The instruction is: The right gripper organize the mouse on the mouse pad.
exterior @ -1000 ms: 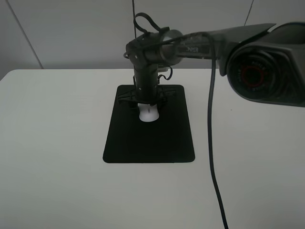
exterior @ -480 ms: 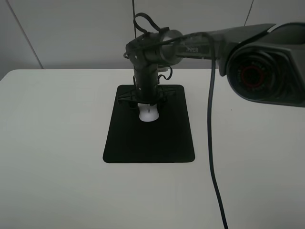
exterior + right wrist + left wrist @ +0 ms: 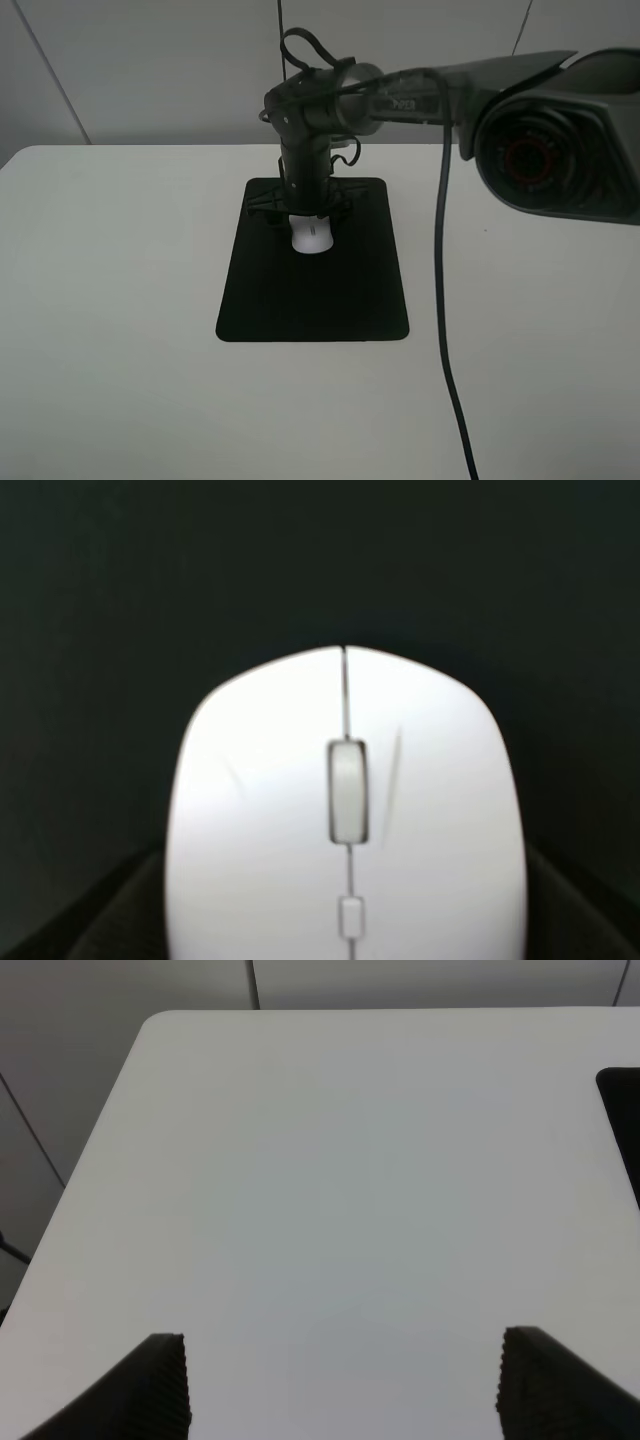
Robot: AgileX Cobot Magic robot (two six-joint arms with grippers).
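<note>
- The mouse (image 3: 312, 238) lies on the pad (image 3: 310, 290), in its far half and about centred side to side.
- Risk: rising while a finger (image 3: 100, 910) rubs a flank would probably tilt or skid the mouse, perhaps toward the pad's far edge.
- Risk: a grip not fully let go would carry the mouse up and drop it askew.
- The right claw (image 3: 305, 210) straddles the mouse. I cannot tell whether it is pressing or has let go.
- Pose: the right arm reaches in from the right, wrist bent straight down, claw low over the pad.
- The left claw (image 3: 345, 1380) hangs wide and empty over bare table (image 3: 330, 1160).
</note>
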